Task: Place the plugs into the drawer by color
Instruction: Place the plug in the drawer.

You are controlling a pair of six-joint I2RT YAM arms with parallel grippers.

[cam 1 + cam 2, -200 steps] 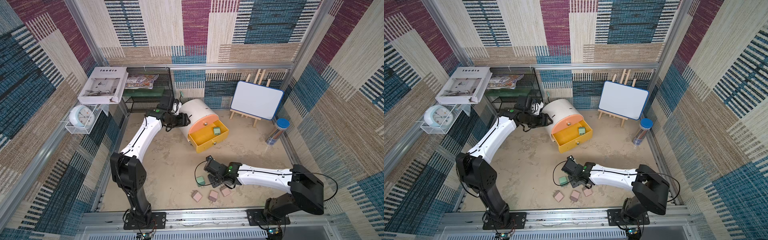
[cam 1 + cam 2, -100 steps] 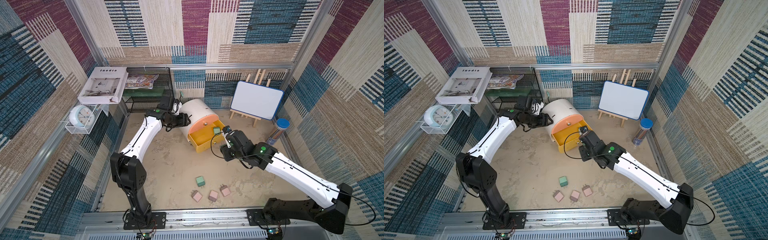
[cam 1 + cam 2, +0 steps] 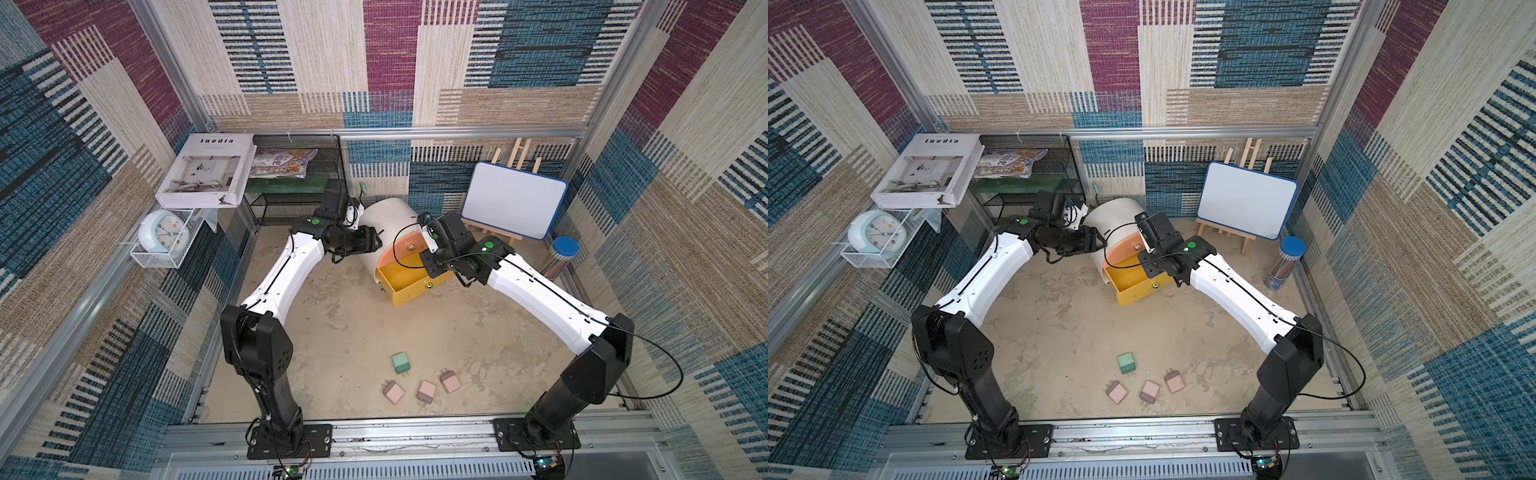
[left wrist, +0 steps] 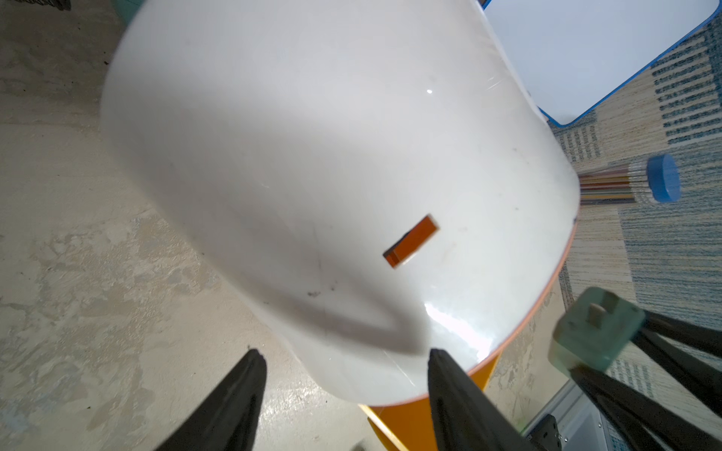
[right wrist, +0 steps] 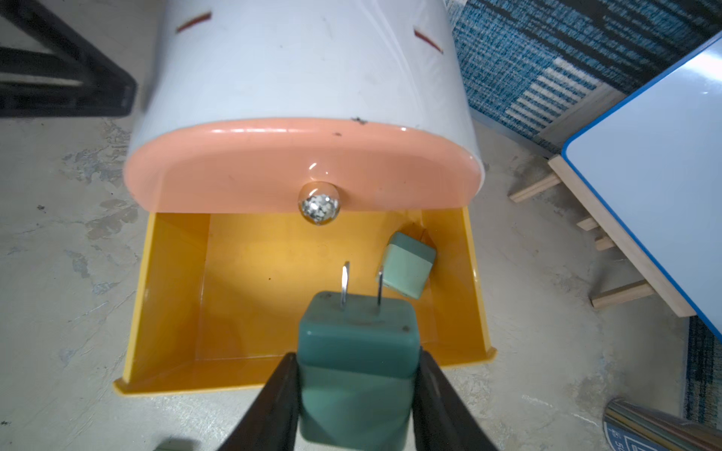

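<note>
Right pincer (image 5: pixel 356 365): closed on a green plug (image 5: pixel 357 336), gripped by two opposite sides, with the prongs pointing toward the cabinet (image 3: pixel 388 216). The plug hangs above the front part of the yellow drawer (image 5: pixel 172 273), which is pulled out.

Left pincer (image 4: pixel 344 353): jaws partly apart with nothing between them. The tips are at the cabinet's white shell on the side away from the right arm. Whether they touch it cannot be confirmed.

Drawer contents: a second green plug (image 5: pixel 408 265) lies tilted in a rear corner, close under the peach front (image 5: pixel 234 168), which is shut.

Obstructions:
- The knob (image 5: pixel 318 207) on the peach front juts out over the back of the open drawer.
- In both top views the right wrist covers much of the drawer mouth.
- A black cable (image 3: pixel 397 253) from the right wrist loops across the drawer mouth.

On the bench (image 3: pixel 353 316), well apart from the cabinet and near the front rail:
- A third green plug (image 3: pixel 401 362).
- Three pink plugs (image 3: pixel 427 390) in a loose row just beside it. None of them touch.

Surroundings:
- A whiteboard (image 3: pixel 513 205) on a wooden easel stands near the cabinet, behind the right arm.
- A tube (image 3: pixel 561 253) with a blue cap stands beside the whiteboard at the wall.
- A wire-mesh shelf (image 3: pixel 324 153) stands behind the left arm.
- A book (image 3: pixel 208 170) rests at the shelf's end.
- A clock (image 3: pixel 163 237) sits in a white basket below the book.
</note>
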